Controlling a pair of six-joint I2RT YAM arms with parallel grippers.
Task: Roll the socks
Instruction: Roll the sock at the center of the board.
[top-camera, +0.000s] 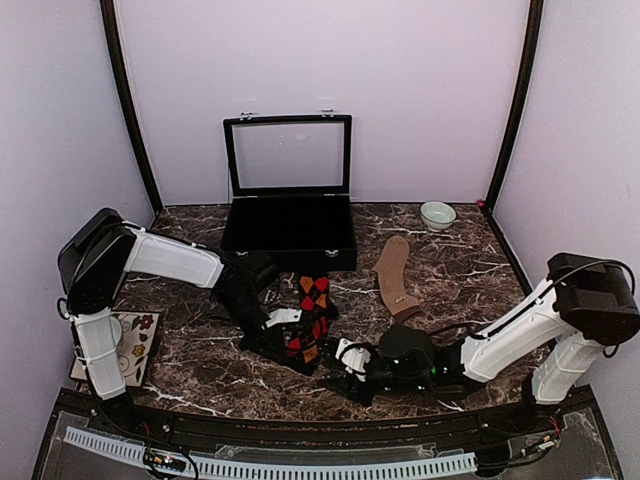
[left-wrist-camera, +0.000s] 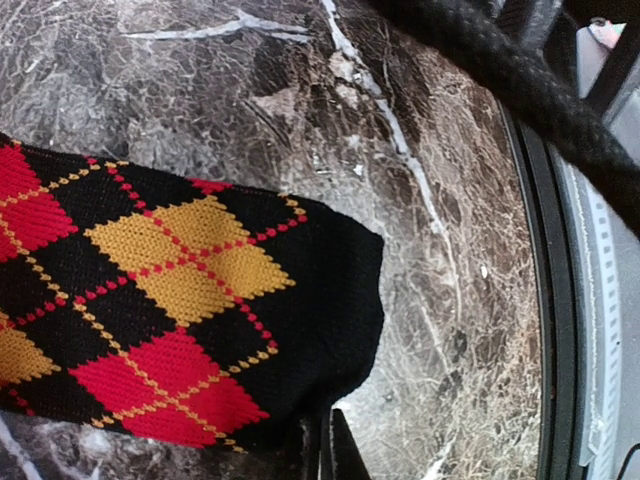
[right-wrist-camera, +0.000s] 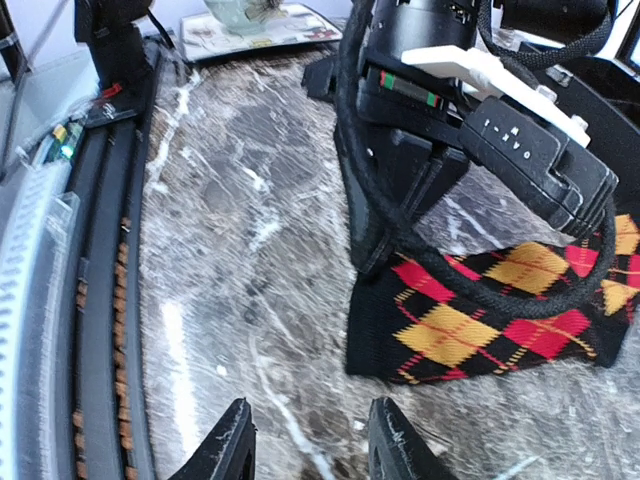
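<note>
Black argyle sock (top-camera: 312, 320) lies unrolled on the counter (top-camera: 200, 350), one end pinched in the clenched left gripper (top-camera: 288, 340), the right gripper (right-wrist-camera: 310, 425) spread and empty nearby, the tan sock (top-camera: 393, 275) well apart; I judge neither is rolled yet.

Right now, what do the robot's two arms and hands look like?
The left arm and right arm have white links and black joint housings. The left hand is black with a white plate, a red-and-green stripe and a black braided cable. The right hand has black fingers; green lights dot its wrist.
</note>
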